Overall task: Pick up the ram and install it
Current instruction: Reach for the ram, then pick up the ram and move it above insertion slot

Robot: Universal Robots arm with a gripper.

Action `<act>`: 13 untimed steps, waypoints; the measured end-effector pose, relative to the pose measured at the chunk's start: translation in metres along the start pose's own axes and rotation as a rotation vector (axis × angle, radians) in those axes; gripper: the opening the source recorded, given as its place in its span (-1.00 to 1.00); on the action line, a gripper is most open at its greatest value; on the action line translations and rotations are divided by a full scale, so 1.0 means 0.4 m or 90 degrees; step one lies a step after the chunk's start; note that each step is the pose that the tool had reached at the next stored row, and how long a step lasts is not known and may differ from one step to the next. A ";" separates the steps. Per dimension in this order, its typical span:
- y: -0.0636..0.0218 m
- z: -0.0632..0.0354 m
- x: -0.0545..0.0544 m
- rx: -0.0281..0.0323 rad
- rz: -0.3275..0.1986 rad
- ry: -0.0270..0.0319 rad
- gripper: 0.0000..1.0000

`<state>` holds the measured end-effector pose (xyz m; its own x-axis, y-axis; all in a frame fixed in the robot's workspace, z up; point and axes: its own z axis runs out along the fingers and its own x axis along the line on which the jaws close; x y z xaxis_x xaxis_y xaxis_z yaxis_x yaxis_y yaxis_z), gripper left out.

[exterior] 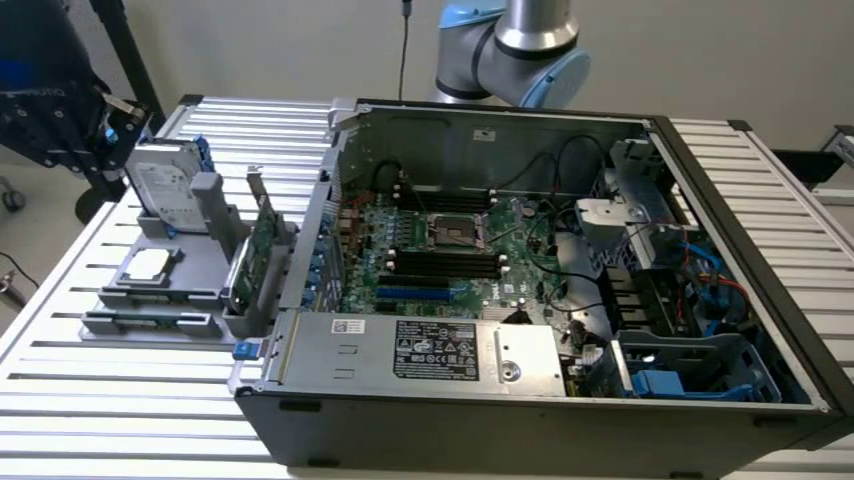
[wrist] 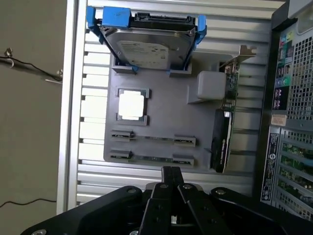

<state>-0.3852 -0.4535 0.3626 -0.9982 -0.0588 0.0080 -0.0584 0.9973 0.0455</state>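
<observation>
The tool [wrist: 170, 171] is hanging with its fingers pressed together, pinching nothing, just short of the grey holder [wrist: 161, 117]. The ram [wrist: 152, 158] is standing on edge in the holder's row nearest the tool. The holder is sitting beside the open computer case [exterior: 441, 435], towards the counter [exterior: 120, 400] edge on the exterior view's left. The ram is looking light, stiff, thin and fragile, so gripping its flat faces near mid-length, clear of the contacts, is seeming wisest. The slatted metal counter is sitting level in a plain, pale-walled room.
</observation>
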 end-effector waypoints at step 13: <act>0.000 0.002 0.012 -0.0033 0.000 -0.0002 -0.79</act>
<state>-0.3901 -0.4539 0.3617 -0.9982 -0.0591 0.0077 -0.0586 0.9970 0.0507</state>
